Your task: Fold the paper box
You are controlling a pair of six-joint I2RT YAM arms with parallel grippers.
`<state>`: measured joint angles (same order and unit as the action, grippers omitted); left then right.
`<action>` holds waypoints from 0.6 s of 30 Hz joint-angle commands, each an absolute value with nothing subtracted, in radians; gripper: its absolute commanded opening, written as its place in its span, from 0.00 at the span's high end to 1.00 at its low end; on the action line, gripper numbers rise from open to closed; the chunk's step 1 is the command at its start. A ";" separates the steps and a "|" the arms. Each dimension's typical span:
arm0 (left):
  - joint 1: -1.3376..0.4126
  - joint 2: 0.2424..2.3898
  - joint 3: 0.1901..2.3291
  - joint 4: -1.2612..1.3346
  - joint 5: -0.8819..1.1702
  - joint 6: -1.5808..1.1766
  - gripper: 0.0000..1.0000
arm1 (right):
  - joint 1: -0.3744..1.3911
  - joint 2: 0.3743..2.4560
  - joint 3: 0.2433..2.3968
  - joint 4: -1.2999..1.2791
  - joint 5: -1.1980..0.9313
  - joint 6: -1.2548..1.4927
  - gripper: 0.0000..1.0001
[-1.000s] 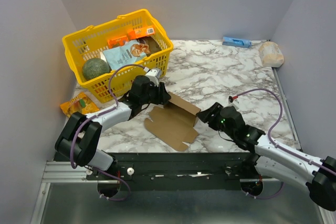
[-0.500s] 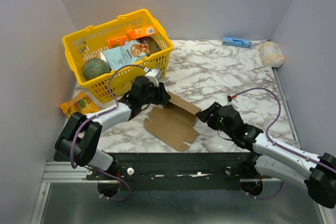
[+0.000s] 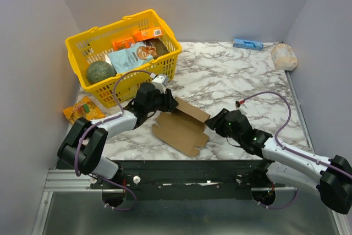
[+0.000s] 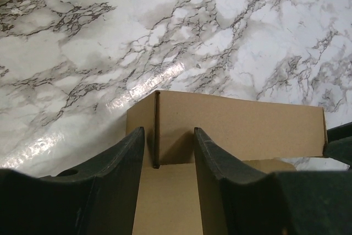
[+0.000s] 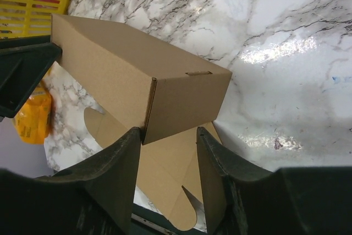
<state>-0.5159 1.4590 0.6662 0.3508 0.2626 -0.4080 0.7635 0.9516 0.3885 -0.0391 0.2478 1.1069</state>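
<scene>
**Right claw draws in on the half-folded box**

Since a second ago the right claw (image 3: pixel 211 126) has slid a little left and nearer the box, and its jaws have narrowed. The left claw (image 3: pixel 166 103) and the paper box (image 3: pixel 179 129) lie much as before.

The box sits at the middle of the tabletop (image 3: pixel 242 75). Its far wall stands upright and its notched flaps lie flat, reaching close to the near edge. The yellow basket (image 3: pixel 74 45) stands just behind the left claw, leaving little room there. Open marble stretches right and back toward the small blue box (image 3: pixel 247 43).

Both claws are about half open. The left one straddles the wall's left corner fold, and the right one straddles the box's right end corner, which touches one finger (image 5: pixel 131 147). Neither visibly clamps the cardboard.
</scene>
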 commanded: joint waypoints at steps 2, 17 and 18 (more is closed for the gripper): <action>-0.511 1.451 0.664 0.331 0.305 -0.370 0.49 | 0.756 0.924 0.425 -0.117 0.265 1.033 0.45; -0.489 1.272 0.807 0.129 0.154 -0.383 0.01 | 0.756 0.986 0.755 -0.179 0.117 0.324 0.08; -0.482 1.253 0.799 0.118 0.129 -0.394 0.01 | 0.758 1.012 0.788 -0.183 0.092 0.284 0.08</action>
